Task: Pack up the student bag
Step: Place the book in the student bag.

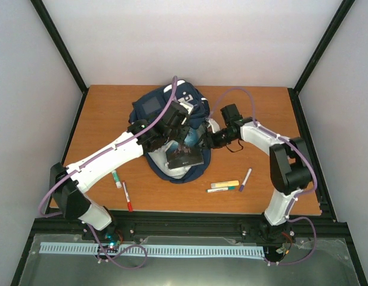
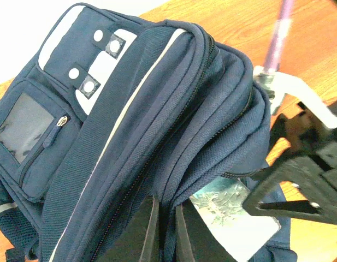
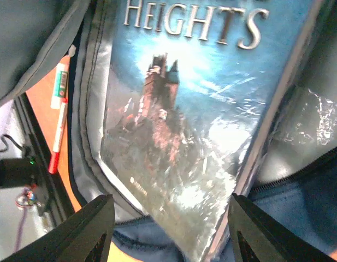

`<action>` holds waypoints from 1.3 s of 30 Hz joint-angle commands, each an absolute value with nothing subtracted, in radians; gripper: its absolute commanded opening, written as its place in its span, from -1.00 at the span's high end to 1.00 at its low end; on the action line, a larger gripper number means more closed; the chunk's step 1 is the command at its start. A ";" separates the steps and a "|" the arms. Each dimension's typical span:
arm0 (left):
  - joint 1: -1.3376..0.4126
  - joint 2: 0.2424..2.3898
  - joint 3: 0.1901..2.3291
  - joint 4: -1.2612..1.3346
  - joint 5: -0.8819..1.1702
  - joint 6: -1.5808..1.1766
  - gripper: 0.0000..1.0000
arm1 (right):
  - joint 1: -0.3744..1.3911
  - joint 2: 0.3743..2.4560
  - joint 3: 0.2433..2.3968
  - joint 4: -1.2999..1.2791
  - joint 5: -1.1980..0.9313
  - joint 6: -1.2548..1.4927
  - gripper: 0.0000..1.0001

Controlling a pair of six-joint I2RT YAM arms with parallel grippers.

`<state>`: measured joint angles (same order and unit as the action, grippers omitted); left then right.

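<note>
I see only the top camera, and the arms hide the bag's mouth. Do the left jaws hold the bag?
Observer: Yes. The left wrist view shows the left jaws shut on the rim fabric of the bag.
Operator: Do the right jaws grip the book?
Observer: No. In the right wrist view the right jaws stand open, one on each side of the lower end of the book.
Operator: Which book?
Observer: Its cover reads "HEIGHTS" above a dark castle, under shiny wrap.
</note>
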<state>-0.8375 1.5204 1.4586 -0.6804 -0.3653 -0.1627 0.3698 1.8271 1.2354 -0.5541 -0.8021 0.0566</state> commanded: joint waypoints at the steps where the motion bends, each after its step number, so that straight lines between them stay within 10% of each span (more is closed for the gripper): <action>1: -0.842 1.455 1.481 -0.595 -0.395 -0.163 0.99 | 0.378 1.700 1.181 -0.580 -0.725 -0.079 -0.16; 23: -0.841 1.440 1.469 -0.583 -0.386 -0.167 0.98 | 0.786 1.413 0.899 -0.328 0.019 -0.784 0.32; 39: -0.841 1.435 1.467 -0.583 -0.380 -0.169 0.98 | 0.917 1.639 0.881 -0.082 0.229 -0.924 0.02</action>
